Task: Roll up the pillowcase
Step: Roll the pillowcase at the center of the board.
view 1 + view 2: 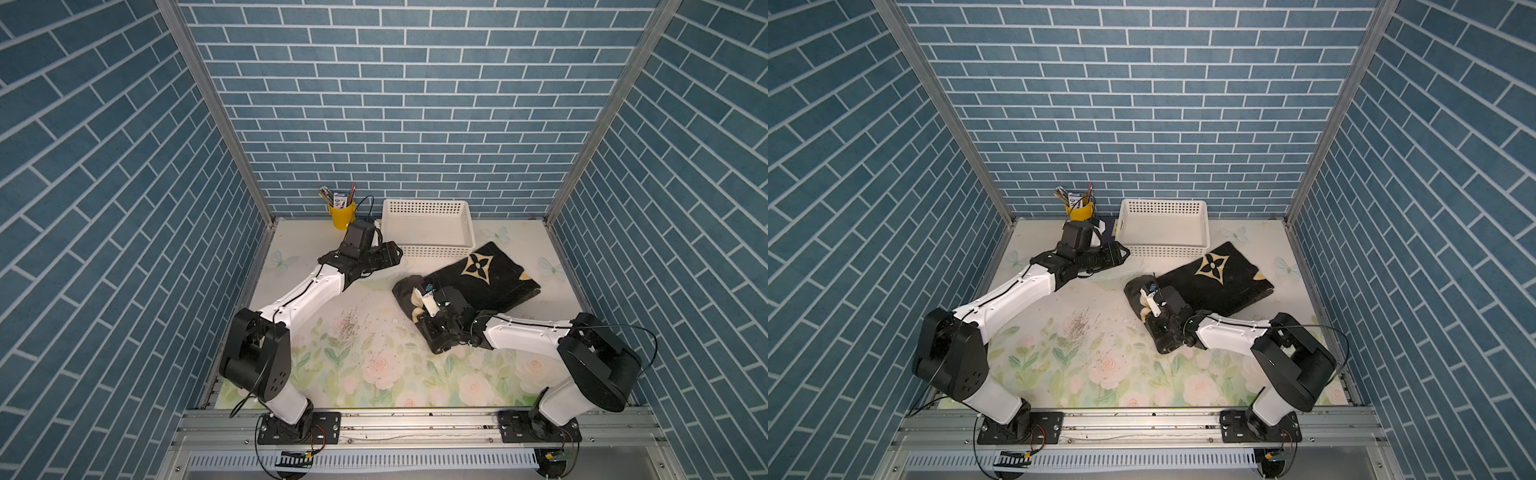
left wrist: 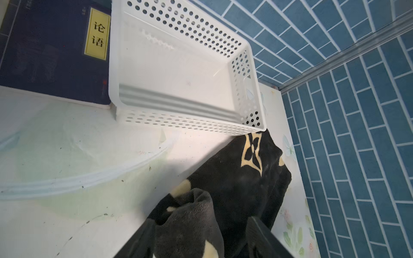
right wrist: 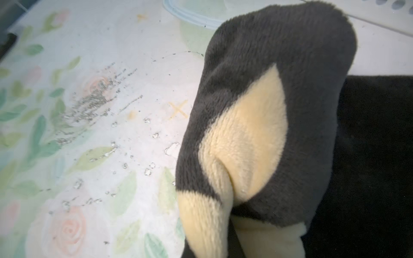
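Observation:
The black plush pillowcase point(image 1: 490, 278) point(image 1: 1221, 282) with a cream flower motif lies on the right half of the table, its far corner against the basket. Its left end is curled into a loose roll point(image 1: 406, 289) point(image 2: 190, 223). My right gripper point(image 1: 419, 309) point(image 1: 1148, 312) is shut on that rolled end, and in the right wrist view bunched black and cream cloth point(image 3: 268, 111) hides the fingers. My left gripper point(image 1: 395, 253) point(image 2: 202, 220) hovers a little beyond the roll, near the basket. It is open and holds nothing, its dark fingers point(image 2: 263, 236) spread wide.
A white perforated basket point(image 1: 428, 250) point(image 2: 178, 105) stands at the back, touching the pillowcase's corner. A dark blue book point(image 2: 44, 55) lies left of it, and a yellow cup point(image 1: 341, 215) of pens stands at the back left. Blue brick walls close three sides.

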{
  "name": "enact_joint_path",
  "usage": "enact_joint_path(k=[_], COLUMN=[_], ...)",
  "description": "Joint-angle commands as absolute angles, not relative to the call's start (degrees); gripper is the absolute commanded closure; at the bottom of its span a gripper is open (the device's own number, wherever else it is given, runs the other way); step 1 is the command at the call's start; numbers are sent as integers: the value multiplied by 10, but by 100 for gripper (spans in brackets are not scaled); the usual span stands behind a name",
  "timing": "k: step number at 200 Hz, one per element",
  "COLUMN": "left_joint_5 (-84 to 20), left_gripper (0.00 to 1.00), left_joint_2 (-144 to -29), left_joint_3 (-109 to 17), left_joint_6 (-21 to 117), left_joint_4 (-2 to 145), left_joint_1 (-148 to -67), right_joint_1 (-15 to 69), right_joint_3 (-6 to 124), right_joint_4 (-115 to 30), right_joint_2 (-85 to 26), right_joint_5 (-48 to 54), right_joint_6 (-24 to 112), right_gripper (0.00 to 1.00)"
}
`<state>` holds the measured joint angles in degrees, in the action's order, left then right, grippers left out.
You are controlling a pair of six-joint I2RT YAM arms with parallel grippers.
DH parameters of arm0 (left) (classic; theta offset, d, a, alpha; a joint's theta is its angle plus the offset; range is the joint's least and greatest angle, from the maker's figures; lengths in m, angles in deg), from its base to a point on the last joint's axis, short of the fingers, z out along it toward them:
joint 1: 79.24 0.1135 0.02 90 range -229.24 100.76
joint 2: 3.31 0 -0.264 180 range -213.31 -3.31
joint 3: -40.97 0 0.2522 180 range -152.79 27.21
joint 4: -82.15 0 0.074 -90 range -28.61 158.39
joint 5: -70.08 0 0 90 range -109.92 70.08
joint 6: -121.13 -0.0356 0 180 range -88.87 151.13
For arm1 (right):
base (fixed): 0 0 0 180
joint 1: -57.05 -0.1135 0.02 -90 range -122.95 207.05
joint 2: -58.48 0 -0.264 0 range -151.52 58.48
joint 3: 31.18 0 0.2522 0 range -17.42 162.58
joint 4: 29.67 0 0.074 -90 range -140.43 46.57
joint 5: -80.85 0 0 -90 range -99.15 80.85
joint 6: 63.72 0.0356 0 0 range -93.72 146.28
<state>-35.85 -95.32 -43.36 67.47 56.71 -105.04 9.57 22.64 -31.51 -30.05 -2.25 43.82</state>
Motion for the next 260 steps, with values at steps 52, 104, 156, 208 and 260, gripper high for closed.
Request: enact_joint_path(k=[52, 104, 156, 208, 260], left_joint_5=[-393, -412, -409, -387, -399], left_gripper=[32, 36, 38, 39, 39], left_joint_2=[-1000, -1081, -1178, -1214, -1225], left_joint_3=[-428, -490, -548, -557, -565], left_joint_6=[640, 621, 641, 672, 678], left_joint_4=[561, 565, 568, 557, 565], left_joint_1=[-1094, -1164, -1200, -1200, -1200], right_joint_1=[258, 361, 386, 293, 73], right_joint_3=[97, 63, 94, 215, 218], right_joint_4=[-179, -150, -204, -462, -513], right_joint_2=[-258, -285, -293, -159, -164], right_joint_5=[210, 276, 275, -7, -330], right_joint_6=[612, 645, 604, 445, 374], right_gripper=[98, 98, 60, 24, 5])
